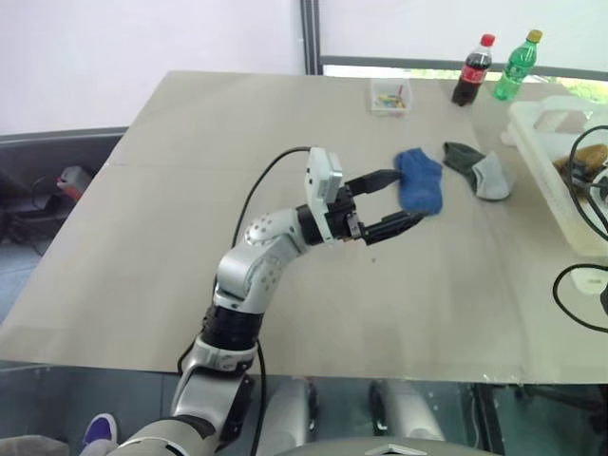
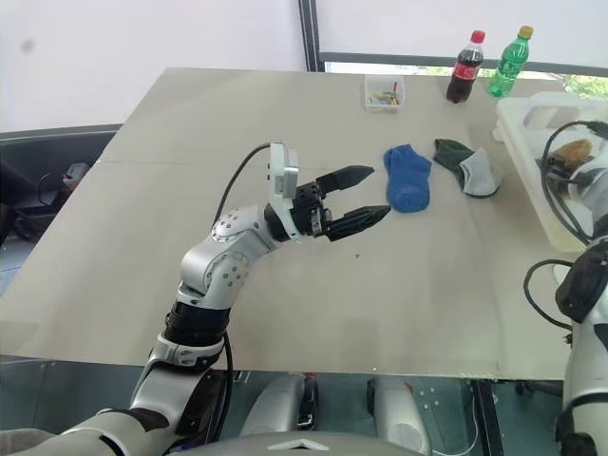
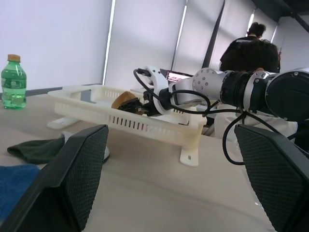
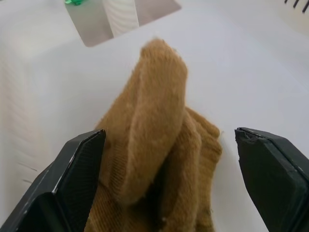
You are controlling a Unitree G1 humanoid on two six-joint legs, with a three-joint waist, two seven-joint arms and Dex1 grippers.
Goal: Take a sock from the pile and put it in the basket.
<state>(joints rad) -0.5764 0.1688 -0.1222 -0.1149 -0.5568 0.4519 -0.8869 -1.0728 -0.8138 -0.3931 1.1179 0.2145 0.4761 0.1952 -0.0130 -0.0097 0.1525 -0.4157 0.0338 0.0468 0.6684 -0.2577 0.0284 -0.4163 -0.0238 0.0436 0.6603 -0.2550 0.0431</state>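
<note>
The pile lies on the tan table: a bright blue sock (image 1: 419,180) and a dark green and grey sock (image 1: 480,171) beside it. My left gripper (image 2: 380,192) hovers open just left of the blue sock, with nothing between its fingers. The cream-white basket (image 1: 546,142) stands at the table's right edge. A mustard-yellow sock (image 4: 159,145) rests on its floor. My right gripper (image 4: 168,134) is inside the basket, open, its fingers wide on either side of that sock.
A small clear box (image 1: 390,96), a cola bottle (image 1: 471,70) and a green bottle (image 1: 516,65) stand at the table's far edge. Black cables (image 1: 579,285) loop by the basket. A person (image 3: 251,43) stands behind the basket.
</note>
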